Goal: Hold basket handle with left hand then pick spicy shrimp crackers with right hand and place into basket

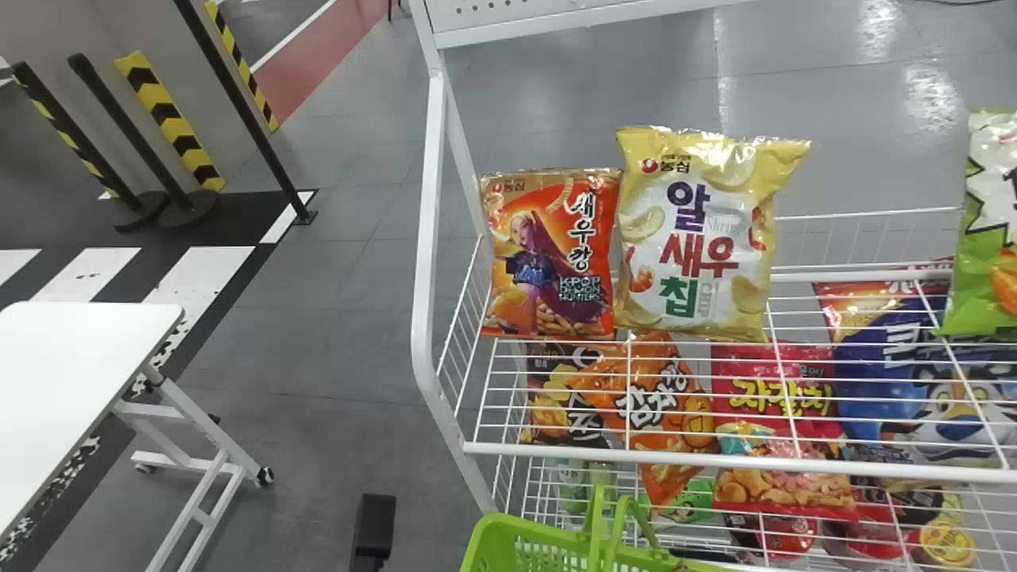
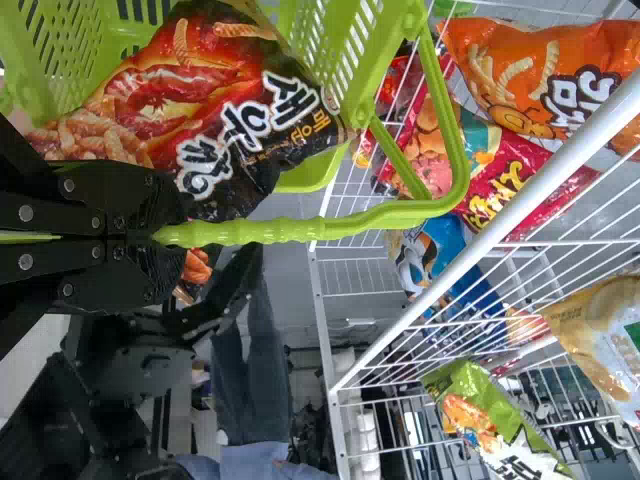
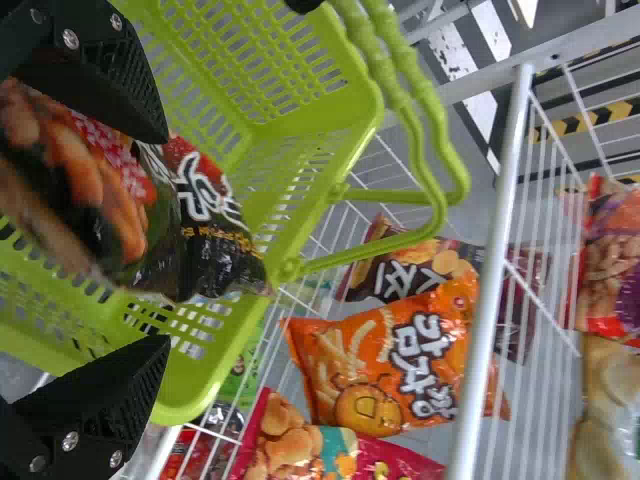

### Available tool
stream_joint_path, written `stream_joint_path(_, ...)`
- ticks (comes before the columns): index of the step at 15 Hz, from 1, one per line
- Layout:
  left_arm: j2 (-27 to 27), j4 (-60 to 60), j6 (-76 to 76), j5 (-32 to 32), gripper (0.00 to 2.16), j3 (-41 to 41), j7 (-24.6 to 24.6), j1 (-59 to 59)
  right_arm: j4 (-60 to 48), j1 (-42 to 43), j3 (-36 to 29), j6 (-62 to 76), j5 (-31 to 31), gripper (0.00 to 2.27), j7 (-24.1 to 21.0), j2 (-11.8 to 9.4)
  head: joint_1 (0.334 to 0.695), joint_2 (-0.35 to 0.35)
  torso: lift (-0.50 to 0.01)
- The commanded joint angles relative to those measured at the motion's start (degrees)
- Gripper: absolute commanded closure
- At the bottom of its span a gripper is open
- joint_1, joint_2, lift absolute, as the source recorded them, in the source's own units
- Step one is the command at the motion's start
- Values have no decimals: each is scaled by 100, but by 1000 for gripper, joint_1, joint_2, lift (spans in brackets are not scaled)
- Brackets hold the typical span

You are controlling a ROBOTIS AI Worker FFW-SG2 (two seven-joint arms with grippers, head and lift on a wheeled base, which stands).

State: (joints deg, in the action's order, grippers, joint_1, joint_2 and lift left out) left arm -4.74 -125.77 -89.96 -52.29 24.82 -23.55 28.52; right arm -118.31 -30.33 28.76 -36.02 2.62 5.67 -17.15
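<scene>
Toward six o'clock in the head view sits the green basket (image 1: pixel 479 548), its lower part cut off. The left jaws are closed on its handle (image 2: pixel 270 231). The spicy shrimp crackers (image 3: pixel 205 225) are at the basket's mouth, nearer the right jaws, which stand wide apart on either side of the bag. From those jaws it runs out toward three o'clock, long axis roughly along their reach, so the coming move looks like a straight withdrawal. The bag's near end is cut off and blurred; I can't tell whether it rests on the bottom.
</scene>
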Motion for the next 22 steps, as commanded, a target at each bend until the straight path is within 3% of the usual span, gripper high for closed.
stream_joint_path(1, 0, -27, -7, 0, 1889, -4, 0, 4, 361, 186, 95, -86, 108, 110, 4, 89, 695, 309, -37)
stream_joint_path(5, 0, -35, -7, 0, 1889, -21, 0, 22, 1047, 599, 429, 2, 108, 110, 66, 300, 695, 347, -37)
stream_joint_path(9, 0, -44, -7, 0, 1889, -39, 0, 31, 1240, 573, 552, 811, 99, 113, 57, 317, 695, 350, -37)
stream_joint_path(12, 0, -44, -7, 0, 1889, -39, 0, 31, 1135, 239, 447, 2639, 248, 124, 4, 220, 695, 350, -37)
stream_joint_path(14, 0, -53, -7, 0, 1889, -30, 0, 40, 827, 28, 262, 2463, -59, 124, -13, 176, 695, 350, -37)
stream_joint_path(18, 0, -53, -7, 0, 1889, -21, 9, 40, 124, -552, -265, 2551, -59, 124, -13, -8, 695, 350, -37)
stream_joint_path(22, 9, 9, -7, 0, 1889, -39, 9, 13, -272, -904, -547, 2727, -33, 127, -22, -52, 695, 279, -37)
